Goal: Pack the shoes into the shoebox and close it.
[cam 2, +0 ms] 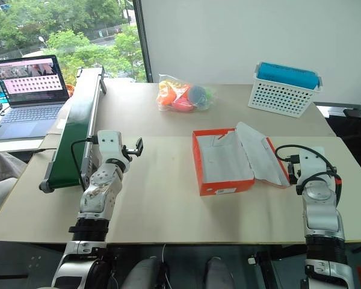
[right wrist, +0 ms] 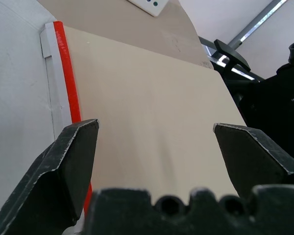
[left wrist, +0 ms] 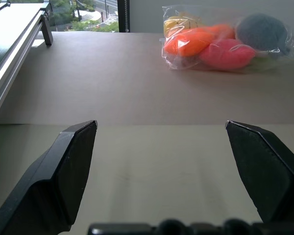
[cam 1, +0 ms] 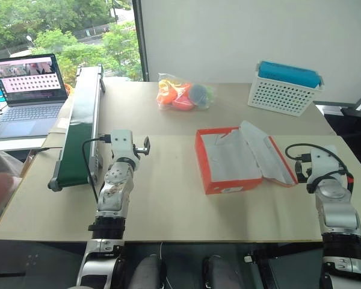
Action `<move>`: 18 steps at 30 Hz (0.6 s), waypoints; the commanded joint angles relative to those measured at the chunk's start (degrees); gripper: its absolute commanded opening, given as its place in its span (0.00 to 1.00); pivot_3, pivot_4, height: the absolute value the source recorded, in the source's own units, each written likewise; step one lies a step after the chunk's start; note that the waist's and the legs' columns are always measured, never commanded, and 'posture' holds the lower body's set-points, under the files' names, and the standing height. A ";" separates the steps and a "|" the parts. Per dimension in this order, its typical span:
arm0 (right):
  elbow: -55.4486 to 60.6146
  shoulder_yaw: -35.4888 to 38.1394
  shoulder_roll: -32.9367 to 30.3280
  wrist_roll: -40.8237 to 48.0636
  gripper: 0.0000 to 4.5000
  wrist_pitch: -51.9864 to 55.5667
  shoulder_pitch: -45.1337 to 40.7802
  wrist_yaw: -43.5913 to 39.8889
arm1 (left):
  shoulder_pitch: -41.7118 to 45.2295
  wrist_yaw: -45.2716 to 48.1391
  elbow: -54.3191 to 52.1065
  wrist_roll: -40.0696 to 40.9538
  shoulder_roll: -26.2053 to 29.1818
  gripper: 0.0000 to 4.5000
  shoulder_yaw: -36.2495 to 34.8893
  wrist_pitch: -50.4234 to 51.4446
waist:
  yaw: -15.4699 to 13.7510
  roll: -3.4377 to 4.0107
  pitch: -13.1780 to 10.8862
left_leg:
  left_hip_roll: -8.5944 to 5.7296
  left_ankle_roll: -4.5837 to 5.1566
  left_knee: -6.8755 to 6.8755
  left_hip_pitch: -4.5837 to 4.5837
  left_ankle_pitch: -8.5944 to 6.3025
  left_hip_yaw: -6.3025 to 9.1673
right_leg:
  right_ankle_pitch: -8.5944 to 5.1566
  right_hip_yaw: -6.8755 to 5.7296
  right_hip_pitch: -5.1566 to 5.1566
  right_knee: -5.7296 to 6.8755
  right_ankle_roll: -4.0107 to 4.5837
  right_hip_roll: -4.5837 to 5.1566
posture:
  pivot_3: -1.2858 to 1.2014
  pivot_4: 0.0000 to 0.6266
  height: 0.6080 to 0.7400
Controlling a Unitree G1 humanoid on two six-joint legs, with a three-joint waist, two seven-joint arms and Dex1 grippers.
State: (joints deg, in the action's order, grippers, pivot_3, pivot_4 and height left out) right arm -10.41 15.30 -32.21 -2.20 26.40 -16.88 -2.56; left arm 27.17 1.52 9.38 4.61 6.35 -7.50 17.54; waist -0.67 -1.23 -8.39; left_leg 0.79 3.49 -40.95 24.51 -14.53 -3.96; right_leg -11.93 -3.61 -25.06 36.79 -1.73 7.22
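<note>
While the shoebox (cam 1: pixel 230 161) is lying open at table (cam 1: pixel 168 205) centre, lid flopped right, paper lining showing, both grippers are hovering empty: left gripper (left wrist: pixel 161 147) fingers spread wide, well left of it; right gripper (right wrist: pixel 154 147) likewise gaping just beside the lid.

We seem to be in a lab or test office — a plain beige table (cam 1: pixel 168 198) by a big window (cam 1: pixel 60 30), a small conveyor belt (cam 1: pixel 81 120) and an open laptop (cam 1: pixel 27 90) alongside — all set against bare white walls.
</note>
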 commanded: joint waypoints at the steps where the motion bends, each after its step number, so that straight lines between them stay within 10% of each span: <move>1: 4.62 2.90 -0.66 0.44 0.99 0.12 0.12 0.73 | 0.75 2.43 -2.84 -2.40 0.90 1.00 4.24 -3.15 | 0.00 0.00 0.00 | 0.00 0.00 0.00 0.00 0.00 0.00 | 0.00 0.00 0.00 0.00 0.00 0.00 | 0.52 0.24 0.69; 8: 21.20 6.09 4.78 23.05 0.99 10.39 -9.67 -11.75 | -0.73 3.59 -7.30 -8.02 4.53 1.00 8.36 -11.91 | 0.72 0.07 -0.15 | 0.03 0.00 0.00 0.07 0.00 -0.03 | 0.07 0.05 -0.10 0.00 0.04 -0.01 | 0.52 0.24 0.69; 18: 41.86 -14.31 -3.41 39.04 0.99 21.48 -8.83 -36.37 | -1.91 -1.99 -7.67 0.97 9.33 1.00 -10.74 0.40 | 0.44 -0.04 -0.37 | 0.04 0.01 0.03 0.14 -0.01 0.17 | 0.08 -0.19 -0.09 -0.06 0.07 0.03 | 0.52 0.24 0.69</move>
State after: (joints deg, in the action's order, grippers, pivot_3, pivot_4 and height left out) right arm 29.17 3.12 -34.17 36.36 48.10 -25.81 -35.75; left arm 25.10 1.01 3.21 3.87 14.45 -14.58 15.60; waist -0.22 -1.27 -8.76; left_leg 0.81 3.51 -40.94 24.64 -14.54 -3.79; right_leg -11.85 -3.82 -25.14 36.72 -1.69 7.30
